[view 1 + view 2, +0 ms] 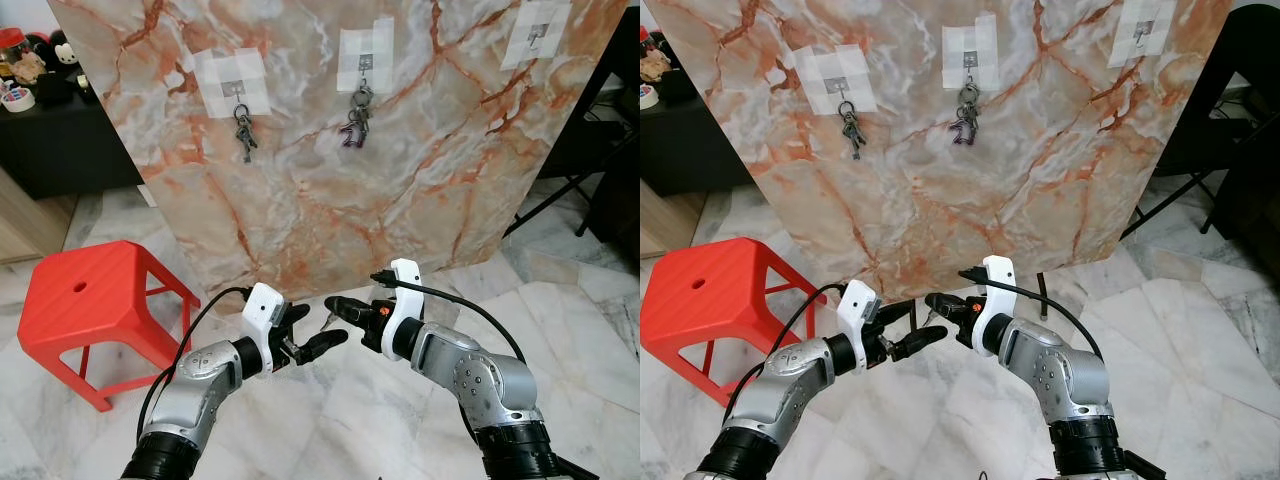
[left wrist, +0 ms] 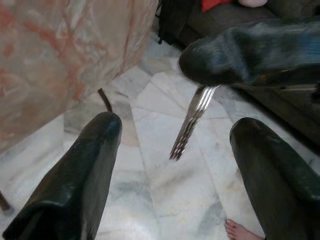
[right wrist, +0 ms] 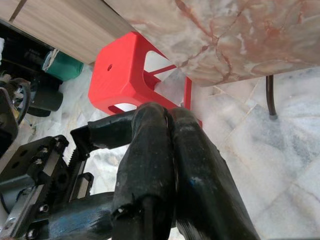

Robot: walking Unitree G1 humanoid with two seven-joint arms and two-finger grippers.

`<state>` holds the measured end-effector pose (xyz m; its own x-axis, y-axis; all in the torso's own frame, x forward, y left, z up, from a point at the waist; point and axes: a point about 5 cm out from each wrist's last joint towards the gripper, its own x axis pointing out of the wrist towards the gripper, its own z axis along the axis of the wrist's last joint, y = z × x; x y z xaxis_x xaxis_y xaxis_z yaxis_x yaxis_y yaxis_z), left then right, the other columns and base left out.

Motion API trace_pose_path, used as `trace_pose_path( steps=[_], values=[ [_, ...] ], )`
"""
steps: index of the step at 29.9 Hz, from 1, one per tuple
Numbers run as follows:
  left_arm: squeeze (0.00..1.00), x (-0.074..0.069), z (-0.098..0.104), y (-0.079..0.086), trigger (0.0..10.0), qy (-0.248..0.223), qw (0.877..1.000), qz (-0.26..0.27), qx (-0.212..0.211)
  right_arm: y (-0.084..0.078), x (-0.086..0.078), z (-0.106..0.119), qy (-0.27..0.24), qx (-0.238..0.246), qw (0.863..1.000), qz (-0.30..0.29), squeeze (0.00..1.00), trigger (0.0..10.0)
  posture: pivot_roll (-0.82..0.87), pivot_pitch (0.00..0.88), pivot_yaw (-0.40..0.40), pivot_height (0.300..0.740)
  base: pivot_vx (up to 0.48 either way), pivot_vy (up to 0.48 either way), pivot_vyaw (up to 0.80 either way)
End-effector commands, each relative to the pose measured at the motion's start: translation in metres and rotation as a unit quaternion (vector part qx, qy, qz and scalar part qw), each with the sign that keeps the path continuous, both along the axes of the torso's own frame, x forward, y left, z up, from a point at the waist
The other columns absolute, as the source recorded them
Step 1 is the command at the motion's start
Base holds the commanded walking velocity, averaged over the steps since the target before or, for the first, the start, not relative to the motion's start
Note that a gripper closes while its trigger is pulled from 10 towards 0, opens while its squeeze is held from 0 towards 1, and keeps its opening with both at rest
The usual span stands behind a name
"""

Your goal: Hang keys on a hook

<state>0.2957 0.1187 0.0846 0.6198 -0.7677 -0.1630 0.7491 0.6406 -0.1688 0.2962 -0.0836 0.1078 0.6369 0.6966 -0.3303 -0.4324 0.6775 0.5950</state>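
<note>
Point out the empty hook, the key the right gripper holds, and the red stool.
empty hook (image 1: 535, 35): left eye view, metal plate.
key (image 2: 192, 120): left wrist view, blade.
right gripper (image 1: 335, 305): left eye view, fingertips.
red stool (image 1: 90, 290): left eye view, seat top.

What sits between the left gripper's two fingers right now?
In the left wrist view, a silver key hangs from the shut right gripper, down into the gap of the open left gripper, touching neither finger. Below it is bare marble floor.
</note>
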Motion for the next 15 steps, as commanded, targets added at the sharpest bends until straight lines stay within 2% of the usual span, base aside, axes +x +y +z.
trace_pose_path(
  steps=[1,2,10,11,12,13,14,15],
  values=[
    [0.00,-0.0001,0.0013,-0.0016,0.2,-0.010,1.000,-0.012,0.007,0.0020,0.0001,0.0049,-0.005,0.005,1.000,0.006,0.00,10.0,0.00,0.153,0.015,0.740,0.000,0.000,0.00],
    [0.00,-0.0001,0.0014,-0.0019,0.0,-0.012,1.000,-0.014,0.008,0.0020,0.0002,0.0049,-0.005,0.005,1.000,0.006,0.00,10.0,0.00,0.153,0.015,0.740,0.000,0.000,0.00],
    [0.00,0.0006,0.0033,-0.0055,0.0,-0.023,0.999,-0.040,0.016,0.0036,0.0002,0.0045,-0.003,0.008,1.000,0.007,0.00,10.0,0.00,0.155,0.015,0.740,0.000,0.000,0.00],
    [0.00,0.0007,0.0029,-0.0057,0.9,-0.019,0.999,-0.041,0.016,0.0036,0.0003,0.0045,-0.003,0.008,1.000,0.007,0.00,10.0,0.00,0.155,0.015,0.740,0.000,0.000,0.00],
    [0.00,0.0007,0.0029,-0.0057,0.9,-0.019,0.999,-0.041,0.016,0.0036,0.0003,0.0045,-0.003,0.008,1.000,0.007,0.00,10.0,0.00,0.155,0.015,0.740,0.000,0.000,0.00],
    [0.00,0.0012,0.0027,-0.0050,4.4,-0.017,0.999,-0.041,0.019,0.0036,0.0003,0.0047,-0.003,0.009,1.000,0.007,0.00,10.0,0.00,0.155,0.015,0.740,0.000,0.000,0.00],
    [0.00,0.0020,0.0020,-0.0030,9.6,-0.015,0.999,-0.039,0.026,0.0032,0.0005,0.0053,-0.004,0.013,1.000,0.008,0.00,10.0,0.00,0.155,0.015,0.740,0.000,0.000,0.00],
    [0.00,0.0025,0.0013,-0.0016,10.0,-0.017,0.999,-0.039,0.031,0.0027,0.0009,0.0061,-0.005,0.016,1.000,0.008,0.00,10.0,0.00,0.155,0.015,0.740,0.000,0.000,0.00]
  ],
)
